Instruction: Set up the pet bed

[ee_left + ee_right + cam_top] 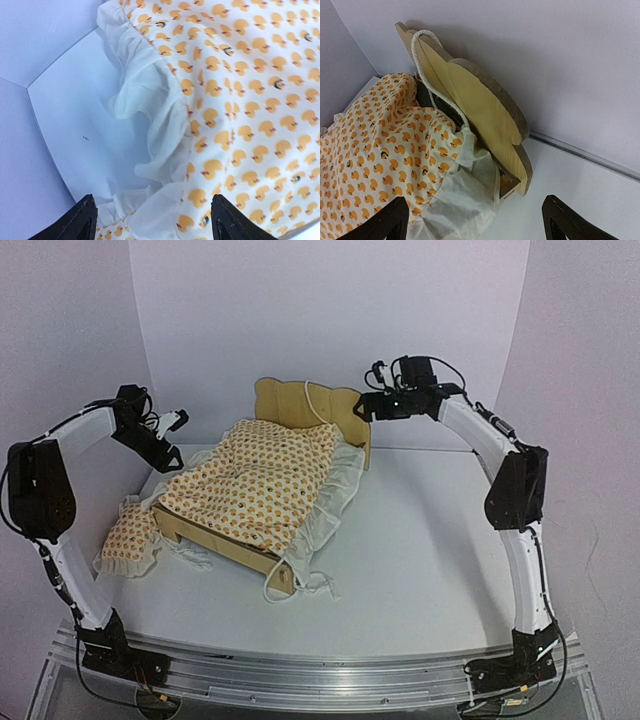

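Observation:
The light-wood pet bed stands slanted on the table, its scalloped headboard (300,400) (480,100) toward the back wall. Cream duck-print bedding (255,485) (250,100) (380,145) is draped over the frame, and its white ruffle (335,495) (150,95) (465,200) spills over both sides. A matching pillow (130,530) lies on the table by the bed's left foot corner. My left gripper (172,452) (152,222) hovers open above the left ruffle, holding nothing. My right gripper (362,412) (475,222) hangs open by the headboard's right end, empty.
A white cord (427,75) is looped over the headboard. More white ties (300,585) trail off the bed's foot corner onto the white table (430,540). White walls close in at the back and both sides. A metal rail (330,675) runs along the near edge.

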Available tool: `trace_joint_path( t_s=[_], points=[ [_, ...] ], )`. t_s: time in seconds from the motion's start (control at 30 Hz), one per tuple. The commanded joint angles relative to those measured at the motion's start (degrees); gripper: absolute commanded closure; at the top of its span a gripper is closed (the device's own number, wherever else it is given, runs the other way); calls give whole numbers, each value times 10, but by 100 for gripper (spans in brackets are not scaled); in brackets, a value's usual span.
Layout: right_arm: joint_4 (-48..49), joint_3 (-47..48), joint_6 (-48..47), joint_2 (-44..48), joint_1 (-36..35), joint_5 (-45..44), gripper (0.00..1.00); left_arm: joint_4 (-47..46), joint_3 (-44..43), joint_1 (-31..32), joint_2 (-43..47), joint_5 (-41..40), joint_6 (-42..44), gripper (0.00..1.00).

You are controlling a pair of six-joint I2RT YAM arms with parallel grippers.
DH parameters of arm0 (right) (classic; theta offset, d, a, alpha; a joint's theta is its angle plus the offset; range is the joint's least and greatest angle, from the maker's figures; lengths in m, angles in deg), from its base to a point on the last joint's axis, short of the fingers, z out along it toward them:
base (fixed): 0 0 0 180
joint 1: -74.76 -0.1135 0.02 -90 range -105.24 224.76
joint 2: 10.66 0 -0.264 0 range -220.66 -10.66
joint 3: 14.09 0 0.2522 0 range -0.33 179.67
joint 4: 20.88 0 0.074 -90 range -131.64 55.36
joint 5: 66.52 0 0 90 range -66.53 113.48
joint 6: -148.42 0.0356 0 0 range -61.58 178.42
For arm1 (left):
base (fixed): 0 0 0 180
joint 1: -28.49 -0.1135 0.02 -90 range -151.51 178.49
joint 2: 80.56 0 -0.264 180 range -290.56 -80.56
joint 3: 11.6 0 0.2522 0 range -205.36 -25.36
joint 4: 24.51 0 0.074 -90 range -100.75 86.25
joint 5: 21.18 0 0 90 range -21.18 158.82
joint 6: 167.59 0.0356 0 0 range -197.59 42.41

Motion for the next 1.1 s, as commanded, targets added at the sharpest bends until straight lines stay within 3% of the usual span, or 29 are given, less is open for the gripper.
trace_joint_path(
  t_s=[0.0,0.1,0.27,0.47,0.57,0.63,0.97,1.07],
  points=[
    [148,-31,-55,-46,7,29,10,95,62,1,116,81,14,27],
    [233,-43,-39,-70,10,29,13,133,115,1,149,130,53,30],
    [265,49,22,-160,22,57,22,94,226,1,169,132,40,31],
    [294,47,27,-195,24,110,51,54,306,1,169,146,41,31],
    [304,24,25,-186,26,121,32,46,325,1,167,136,45,31],
    [329,11,24,-174,32,131,30,45,329,1,166,136,45,31],
    [351,104,45,-266,45,180,38,28,329,1,138,151,25,32],
    [353,119,42,-286,40,171,45,29,327,1,127,154,18,32]
  ],
)
